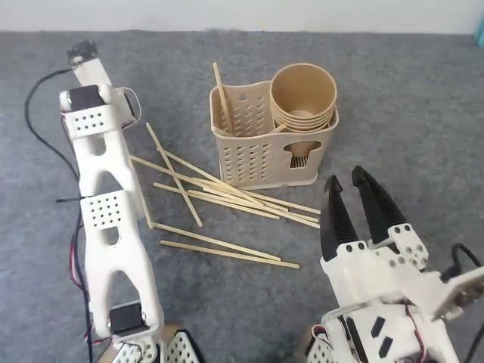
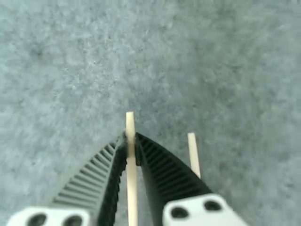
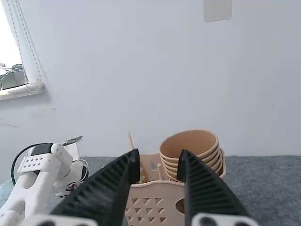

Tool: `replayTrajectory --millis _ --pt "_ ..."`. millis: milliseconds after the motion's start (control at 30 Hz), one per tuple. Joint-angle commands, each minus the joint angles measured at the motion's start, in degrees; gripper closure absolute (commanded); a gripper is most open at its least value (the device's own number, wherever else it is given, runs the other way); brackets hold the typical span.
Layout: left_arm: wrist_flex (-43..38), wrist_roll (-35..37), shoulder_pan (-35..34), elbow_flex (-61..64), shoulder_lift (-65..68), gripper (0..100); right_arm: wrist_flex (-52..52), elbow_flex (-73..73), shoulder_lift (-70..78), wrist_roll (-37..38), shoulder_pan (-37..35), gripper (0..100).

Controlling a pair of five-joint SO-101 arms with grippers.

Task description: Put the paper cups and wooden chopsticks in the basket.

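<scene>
Counter (image 1: 423, 98): covered in grey carpet-like material; all items are carried on it.

Basket (image 1: 261, 155): beige, perforated, set upright near the middle of the counter and divided into two compartments. It is also seen straight ahead in the right wrist view (image 3: 155, 205).

Cups (image 1: 302, 91): a nested stack of brown paper cups, seated in the basket compartment on the right arm's side, with the rims raised above the basket wall. The stack is seen past the right claw in the right wrist view (image 3: 190, 150).

Upright chopstick (image 1: 221, 94): leaned in the other compartment, tip projecting above the rim.

Loose chopsticks (image 1: 227, 198): several are scattered and crossed on the counter, between the left arm (image 1: 106, 212) and the basket, some reaching to the basket's foot.

Left claw (image 2: 130, 137): pressed together on a chopstick (image 2: 130, 122), which is pinched near its end, just above the counter. A second chopstick (image 2: 192, 146) is seen just beside the claw.

Right claw (image 1: 344, 178): spread and holding nothing, raised near the basket on the cups' side and pointed toward it.
</scene>
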Motion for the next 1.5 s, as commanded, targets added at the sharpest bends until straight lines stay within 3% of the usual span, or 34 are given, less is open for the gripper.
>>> replayTrajectory --millis 0,167,500,700,1000,1167,1300,1467 --pt "2.73 -0.35 -0.53 -3.3 -9.05 99 0.92 -0.79 0.04 -0.26 -0.13 86.1" --pt "2.99 -0.35 -2.81 -3.21 -19.87 99 10.42 -4.48 0.13 0.0 -0.66 86.2" --pt "3.25 -0.7 -7.03 -0.4 -37.8 99 24.57 -3.52 0.66 13.63 -0.66 86.2" --pt "3.25 -7.91 -6.86 16.13 -56.44 99 24.31 4.92 0.84 22.86 -0.13 86.2" --pt "2.55 -18.11 -6.77 40.92 -93.71 99 24.57 5.27 14.81 27.16 -0.13 86.2" --pt "-2.29 -17.49 -2.64 55.08 -105.58 99 22.37 5.54 28.18 29.8 -0.48 86.2" --pt "-12.13 -8.79 1.32 65.45 -113.05 99 16.48 7.38 37.23 29.36 -0.13 86.1" --pt "-27.25 -0.88 5.45 78.37 -120.79 99 2.77 16.53 43.56 19.43 -0.13 86.1"
